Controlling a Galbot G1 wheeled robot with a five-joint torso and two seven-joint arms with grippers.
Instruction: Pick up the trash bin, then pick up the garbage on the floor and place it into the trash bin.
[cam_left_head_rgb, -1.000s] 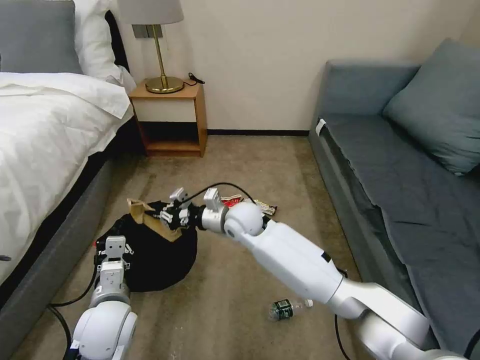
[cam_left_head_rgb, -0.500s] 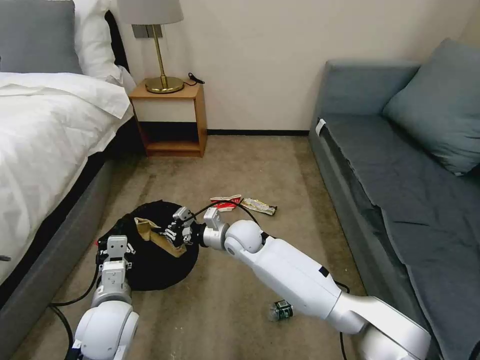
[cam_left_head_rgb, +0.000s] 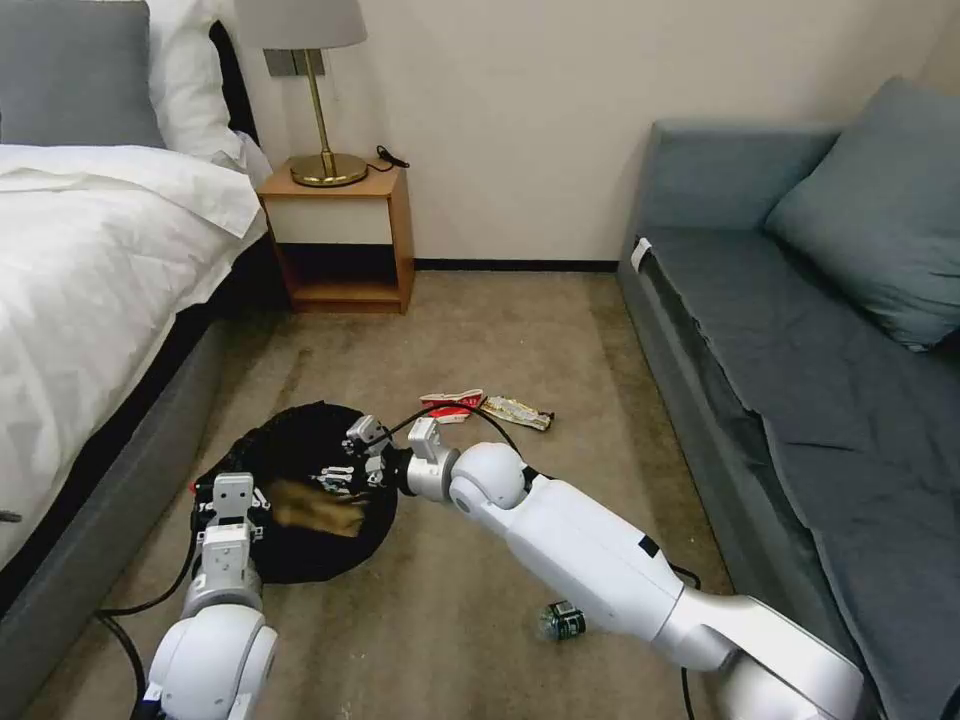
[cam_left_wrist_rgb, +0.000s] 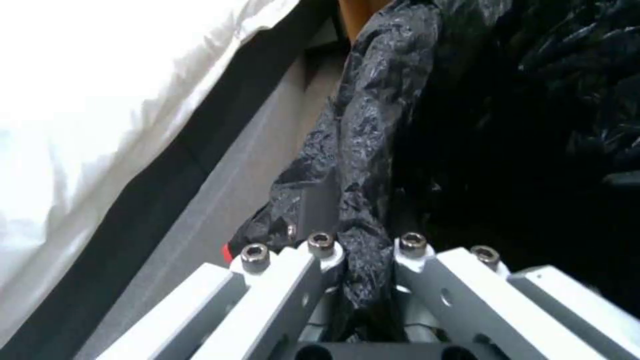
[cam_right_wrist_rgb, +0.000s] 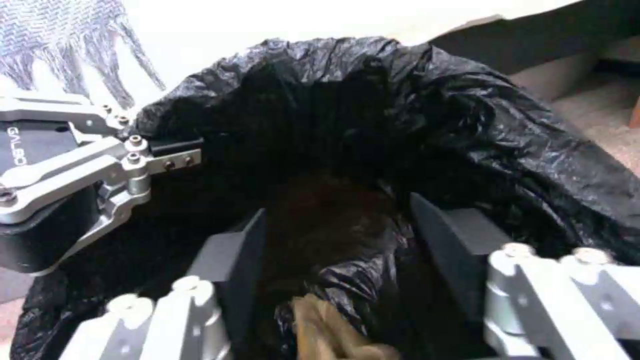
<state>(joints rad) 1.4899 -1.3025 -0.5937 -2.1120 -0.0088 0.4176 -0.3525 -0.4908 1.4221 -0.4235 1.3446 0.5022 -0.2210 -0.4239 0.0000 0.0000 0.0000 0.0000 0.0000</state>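
The trash bin (cam_left_head_rgb: 300, 545), lined with a crinkly black bag, is at the lower left by the bed. My left gripper (cam_left_head_rgb: 232, 498) is shut on its near rim, and the bag rim (cam_left_wrist_rgb: 367, 125) runs between the fingers (cam_left_wrist_rgb: 320, 250). Over the bin's mouth my right gripper (cam_left_head_rgb: 345, 468) is open, its fingers (cam_right_wrist_rgb: 233, 250) spread with nothing between them. The crumpled brown paper bag (cam_left_head_rgb: 315, 507) lies inside the bin (cam_right_wrist_rgb: 467, 115), just under that gripper (cam_right_wrist_rgb: 340, 235). On the carpet lie a red-and-white cup (cam_left_head_rgb: 452, 403), a shiny wrapper (cam_left_head_rgb: 515, 411) and a bottle (cam_left_head_rgb: 560, 620) half hidden by my right arm.
The bed (cam_left_head_rgb: 90, 300) runs close along the left. A grey sofa (cam_left_head_rgb: 800, 380) lines the right. A wooden nightstand (cam_left_head_rgb: 345, 240) with a brass lamp stands at the back wall. Open carpet (cam_left_head_rgb: 500, 330) lies between them.
My right gripper moved down over the bin and opened. The brown paper bag left its fingers and dropped into the bin. The left arm held still.
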